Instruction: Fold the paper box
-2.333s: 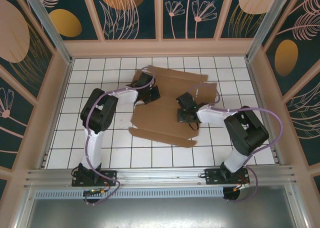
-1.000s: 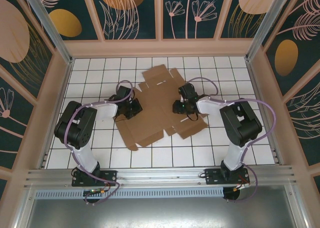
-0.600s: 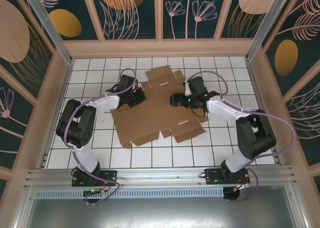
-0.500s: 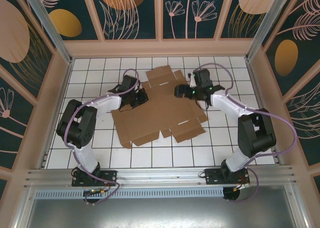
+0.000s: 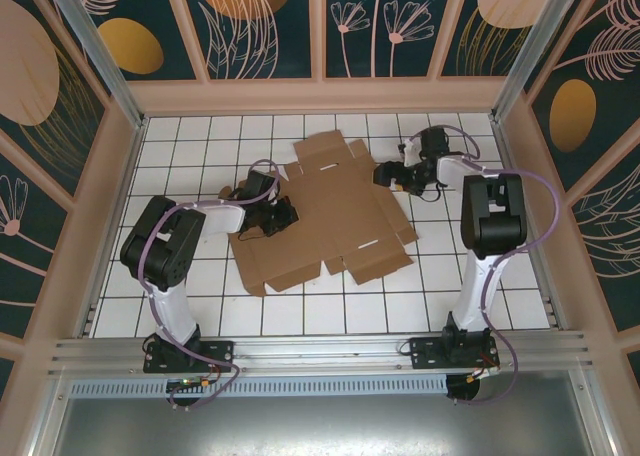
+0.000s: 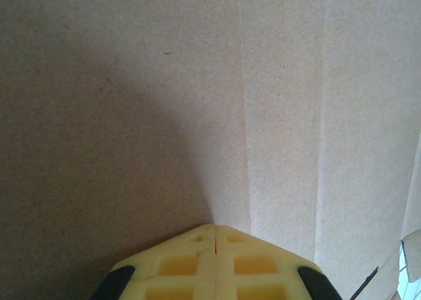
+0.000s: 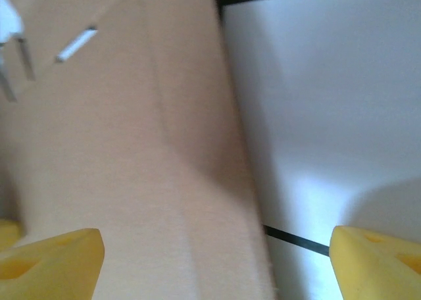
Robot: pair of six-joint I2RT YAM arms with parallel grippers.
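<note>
While the paper box (image 5: 325,211) lay unfolded, flat on the white tiled floor (image 5: 190,276), the left gripper (image 5: 284,216) sat on its left part, fingers pressed together, pinching nothing. Right gripper (image 5: 386,175) was at the box's far right edge, fingers (image 7: 56,260) spread wide.

bare tiles (image 5: 300,311) near side of paper box (image 5: 330,216), wooden walls (image 5: 320,96) hem three sides

Your surface (image 5: 200,306) is white tile with a dark grid, bounded by a pale raised rim (image 5: 320,98). One item lies directly on it: the paper box (image 5: 330,216), a brown cardboard sheet opened out with its flaps spread, set centrally toward the far side. Crease lines and slots are visible.
</note>
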